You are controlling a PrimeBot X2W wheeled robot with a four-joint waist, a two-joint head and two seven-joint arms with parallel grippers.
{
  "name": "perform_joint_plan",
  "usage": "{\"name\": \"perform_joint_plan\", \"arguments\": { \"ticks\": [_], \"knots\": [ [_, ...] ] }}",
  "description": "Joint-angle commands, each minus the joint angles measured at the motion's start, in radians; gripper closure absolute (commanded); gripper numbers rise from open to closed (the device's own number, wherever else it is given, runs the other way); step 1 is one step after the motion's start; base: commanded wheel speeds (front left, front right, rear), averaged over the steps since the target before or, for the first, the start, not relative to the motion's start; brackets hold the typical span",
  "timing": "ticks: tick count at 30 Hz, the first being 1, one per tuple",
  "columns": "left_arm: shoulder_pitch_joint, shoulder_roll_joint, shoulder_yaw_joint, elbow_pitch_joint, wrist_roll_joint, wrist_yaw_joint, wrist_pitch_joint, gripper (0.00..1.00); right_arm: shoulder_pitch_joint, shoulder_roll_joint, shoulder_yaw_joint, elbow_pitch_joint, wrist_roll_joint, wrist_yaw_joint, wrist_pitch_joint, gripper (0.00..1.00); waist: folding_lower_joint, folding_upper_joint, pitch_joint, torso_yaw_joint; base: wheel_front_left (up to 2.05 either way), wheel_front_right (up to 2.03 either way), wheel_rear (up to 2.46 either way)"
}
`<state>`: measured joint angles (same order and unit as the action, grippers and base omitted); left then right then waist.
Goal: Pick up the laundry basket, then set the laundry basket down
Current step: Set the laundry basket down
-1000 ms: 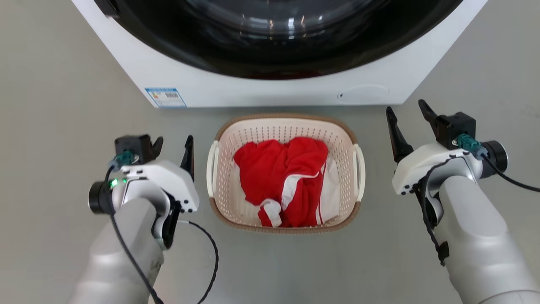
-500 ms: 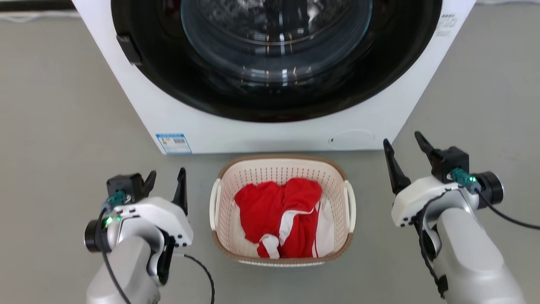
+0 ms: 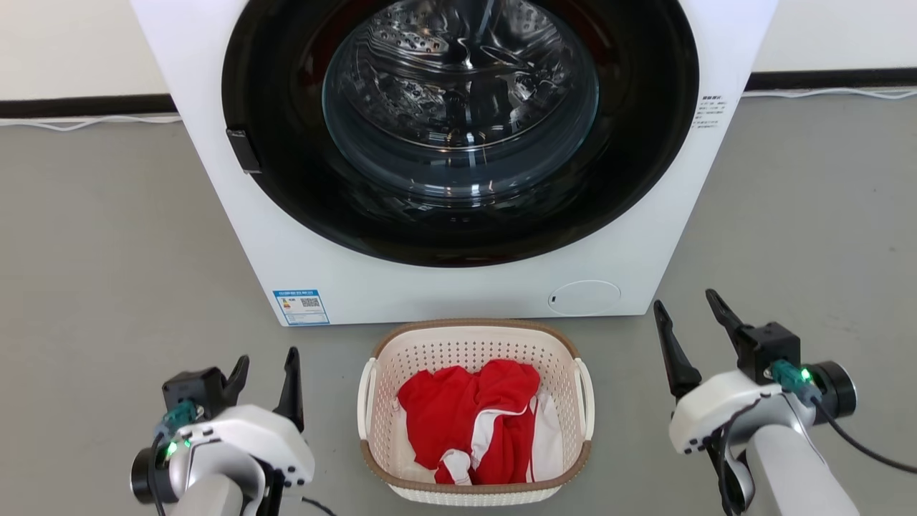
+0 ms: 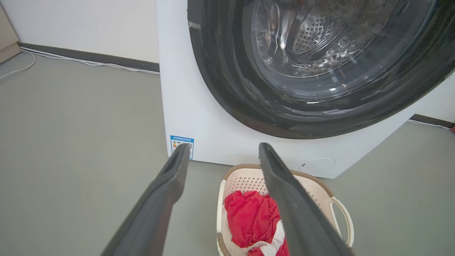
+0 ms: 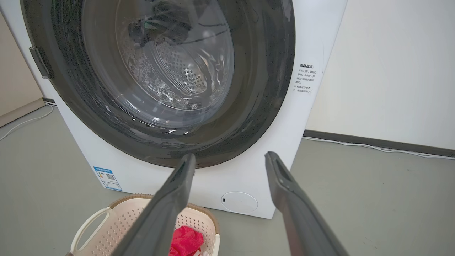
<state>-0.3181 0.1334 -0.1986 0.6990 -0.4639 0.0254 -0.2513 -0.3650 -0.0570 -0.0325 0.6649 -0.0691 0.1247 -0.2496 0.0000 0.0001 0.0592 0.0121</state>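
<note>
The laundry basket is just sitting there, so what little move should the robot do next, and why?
Probably bring both end effectors inward and down toward the white side handles. The laundry basket rests on the floor before the washer, and the left end effector and the right end effector are open, one on each side, touching nothing.
</note>
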Motion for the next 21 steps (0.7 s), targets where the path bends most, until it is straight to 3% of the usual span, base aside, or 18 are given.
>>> {"name": "perform_joint_plan", "arguments": {
  "ticks": [1, 21],
  "knots": [
    [0.006, 0.019, 0.042, -0.039, 0.021, -0.006, -0.010, 0.00, 0.010, 0.003, 0.016, -0.041, 0.006, 0.006, -0.012, 0.00, 0.0000, -0.0001, -0.008, -0.001, 0.00, 0.00, 0.00],
    [0.195, -0.008, 0.143, -0.215, 0.091, -0.021, -0.010, 0.00, 0.194, 0.005, -0.042, -0.171, -0.005, 0.006, -0.012, 0.00, 0.0000, -0.0001, -0.078, -0.007, 0.00, 0.00, 0.00]
  ]
}}
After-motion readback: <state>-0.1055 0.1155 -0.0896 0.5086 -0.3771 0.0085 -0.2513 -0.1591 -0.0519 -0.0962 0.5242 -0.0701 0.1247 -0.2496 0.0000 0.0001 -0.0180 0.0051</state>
